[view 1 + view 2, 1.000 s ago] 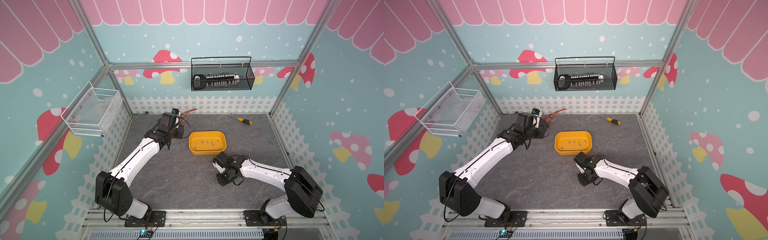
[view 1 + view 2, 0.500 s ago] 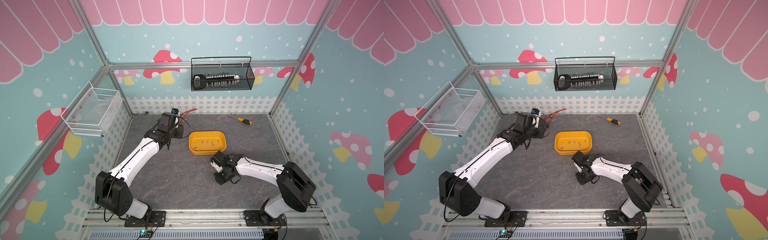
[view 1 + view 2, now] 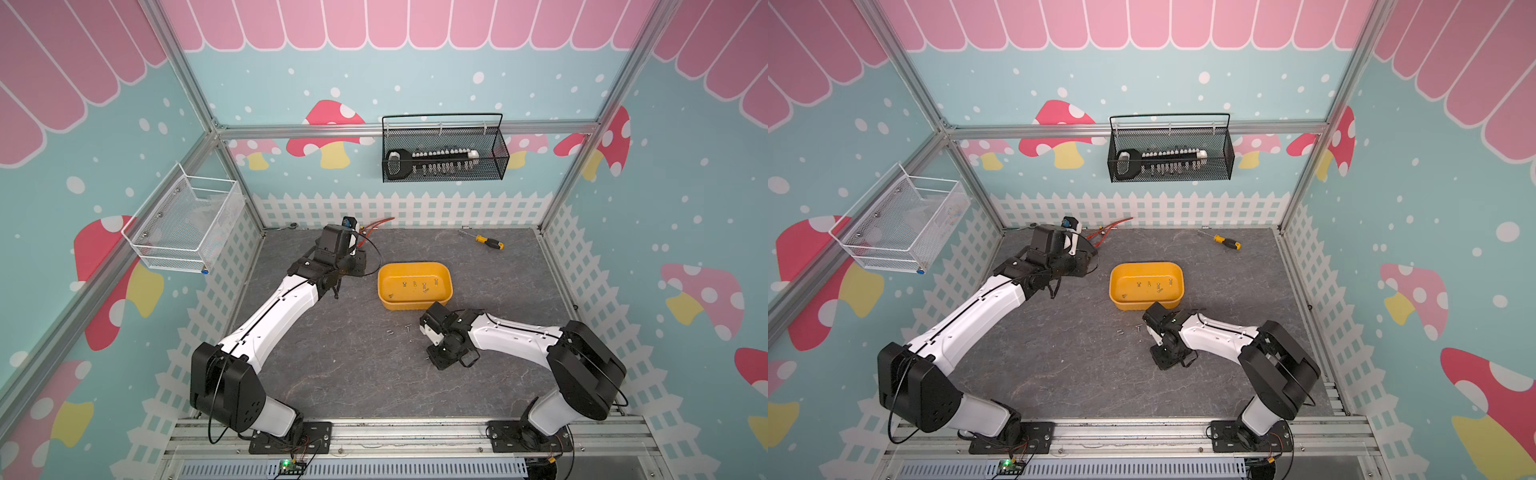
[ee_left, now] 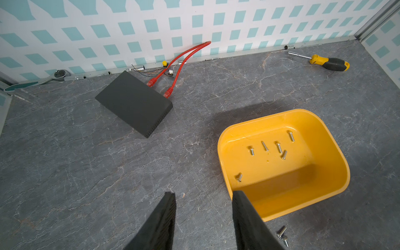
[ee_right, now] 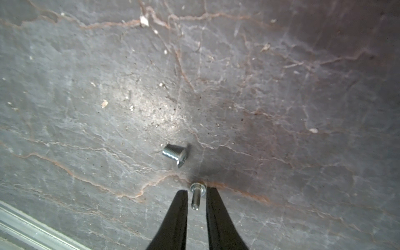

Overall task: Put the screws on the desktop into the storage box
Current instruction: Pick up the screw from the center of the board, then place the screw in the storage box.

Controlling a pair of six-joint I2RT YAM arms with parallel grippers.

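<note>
The yellow-orange storage box (image 3: 414, 266) (image 3: 1146, 266) stands mid-desktop (image 3: 353, 374) and holds several silver screws (image 4: 279, 148). Three loose screws (image 3: 407, 327) (image 3: 1120, 331) lie just in front of it. My right gripper (image 5: 196, 191) (image 3: 434, 357) points down at the desktop, its jaws narrowly apart astride one upright screw (image 5: 195, 198), with a slim gap still showing. A second, stubbier screw (image 5: 175, 153) lies just beyond the fingertips. My left gripper (image 4: 203, 193) (image 3: 336, 291) hovers open and empty at the box's left end.
A yellow-and-black screwdriver (image 3: 484, 241) lies at the back right. A flat black device (image 4: 134, 106) with red cables and a ratchet (image 4: 43, 80) sit along the back fence. A black mesh basket (image 3: 442, 153) and a white one (image 3: 187, 224) hang on the walls.
My right arm's wrist has shifted a little to the left and settled low over the desktop in front of the box. The left arm has stayed put.
</note>
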